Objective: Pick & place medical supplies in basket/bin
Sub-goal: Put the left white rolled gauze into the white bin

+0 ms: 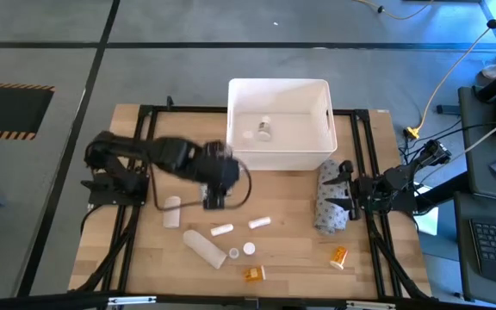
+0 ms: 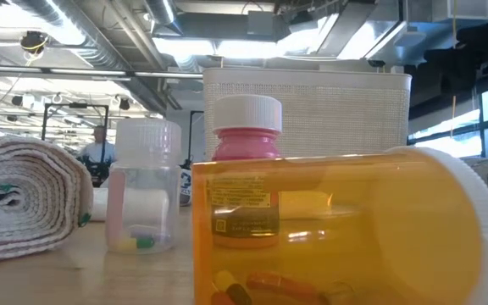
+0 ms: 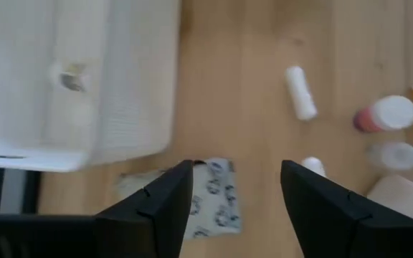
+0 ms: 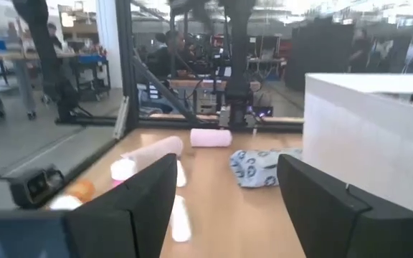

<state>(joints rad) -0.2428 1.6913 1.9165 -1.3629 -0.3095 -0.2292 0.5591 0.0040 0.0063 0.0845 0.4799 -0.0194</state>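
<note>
Medical supplies scattered over the wooden tabletop (image 1: 291, 258) in front of the white bin (image 1: 280, 125), which sits at the far middle of the tabletop with 1 small item (image 1: 263, 130) already lying on its floor. Thick grey bundle (image 1: 329, 196) printed with circles just off the bin's right front corner, partly under the right claw (image 1: 349, 196). 2 short white rolls (image 1: 241, 226) a little in front of the bin, with 1 long white roll (image 1: 204, 247) and 2 small white caps (image 1: 241, 251) nearer the front edge. 1 orange pill bottle (image 1: 254, 274) on its side at the front edge, another (image 1: 339, 256) off to the bin's right front. Left claw (image 1: 214, 200) hovering just off the bin's left front corner, fingers (image 3: 160, 208) spread wide, nothing between them. Right claw well above the table beside the bin's right side, fingers (image 4: 131, 208) also spread wide and empty. Pink bottle with white cap (image 2: 247, 169) standing upright beside a clear vial (image 2: 145, 186).
</note>
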